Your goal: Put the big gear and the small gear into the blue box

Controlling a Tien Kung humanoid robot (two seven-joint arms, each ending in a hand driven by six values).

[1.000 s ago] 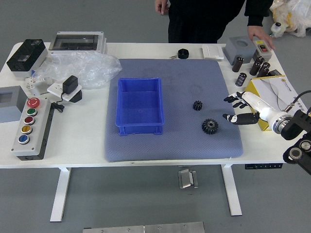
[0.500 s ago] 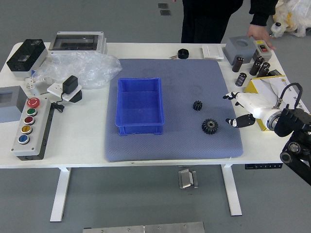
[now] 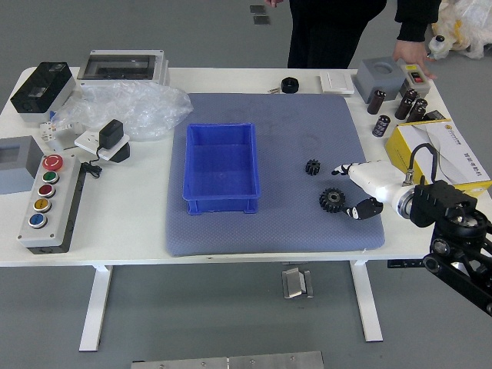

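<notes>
We log both gears out of the blue box (image 3: 223, 205), to its right on the blue-grey mat (image 3: 269, 231): the small gear (image 3: 313, 167) about level with the box's middle, the big gear (image 3: 332, 200) farther right, about level with the box's near end. The robot's right hand (image 3: 378, 180) is to the right of the box, just right of the big gear, fingers parted and grasping nothing; the thumb is just beside that gear's teeth, contact not resolvable. Left arm out of view. Beyond the box and well to its right, a person's hand (image 3: 411, 52) is at the grey device (image 3: 416, 78); the other (image 3: 273, 2) is partly cut off, beyond the box and slightly right. Step in hand, we judge: closing on the big gear, neither gear delivered. Handling estimate: rigid, not fragile, the big gear likely the heavier; material undetermined. The toothed rim should give purchase, though smooth fingertips could skid across the tooth crests. We would pinch the big gear across opposite sides of its rim, thumb on the near side, fingers on the far. Closing high could tip it or push it toward the box. The small gear wants a finer fingertip pinch.
</notes>
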